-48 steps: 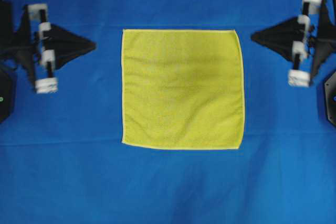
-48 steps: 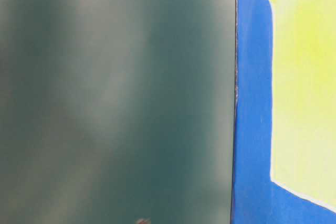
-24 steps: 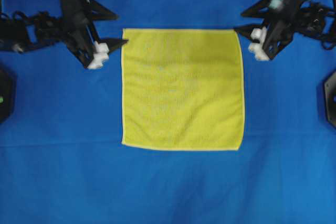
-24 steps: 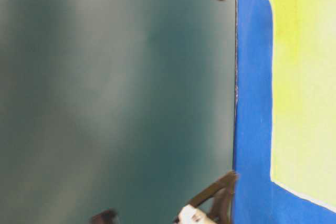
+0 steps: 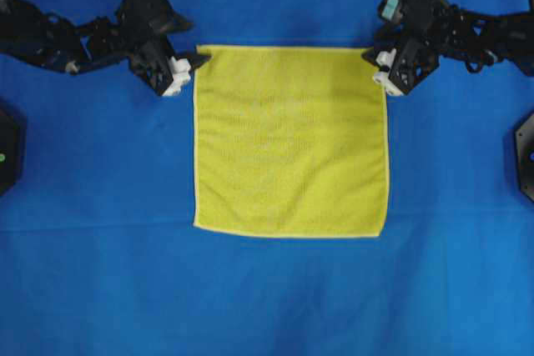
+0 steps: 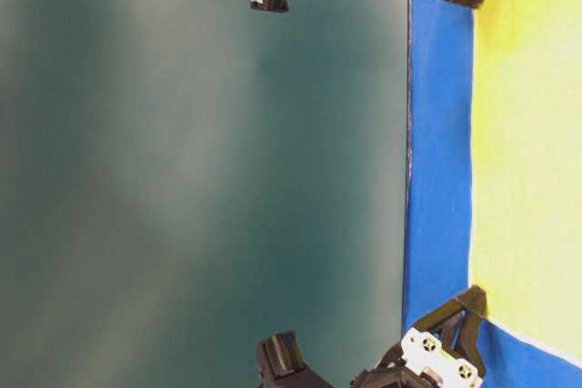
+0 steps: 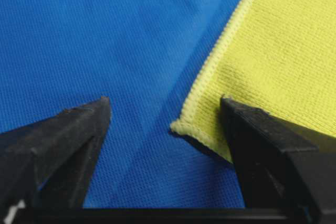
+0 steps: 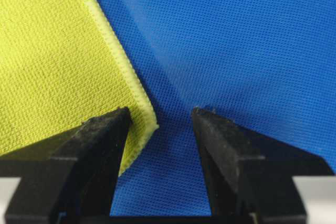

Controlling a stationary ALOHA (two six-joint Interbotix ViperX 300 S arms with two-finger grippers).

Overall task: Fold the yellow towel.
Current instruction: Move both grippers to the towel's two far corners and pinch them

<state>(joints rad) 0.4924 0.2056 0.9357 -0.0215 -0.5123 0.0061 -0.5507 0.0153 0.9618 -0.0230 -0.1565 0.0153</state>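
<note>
A: Overhead view. The yellow towel (image 5: 290, 141) lies flat and square in the middle of the frame on the blue tabletop (image 5: 267, 298), unfolded, no creases. The left gripper (image 5: 193, 71) is at its upper-left corner and the right gripper (image 5: 375, 67) at its upper-right corner.

B: Fingers?

A: Both pairs stand wide apart and hold nothing.

B: Table-level view?

A: Turned on its side. The towel runs down the right edge of the frame, dead flat against the blue. One gripper shows at the top and one at the bottom, each beside a towel corner. Contact: cannot tell.

B: Left wrist view?

A: The towel corner (image 7: 181, 126) sits between the two spread fingers (image 7: 63, 140), nearer the right-hand one, and is lifted slightly, with a shadow beneath. Knit pile, pale stitched hem.

B: Right wrist view?

A: Mirror case. The corner (image 8: 152, 125) lies just inside the left-hand finger (image 8: 94, 150), fingers apart, nothing pinched.

B: Handling judgement?

A: Light, limp, fuzzy rather than slick. It should drape and sag between two holds, and drag on the blue cloth. Best hold is probably on the hemmed corners, where the edge is thickest, with one finger slid underneath. A thin layer is easy to miss.
</note>
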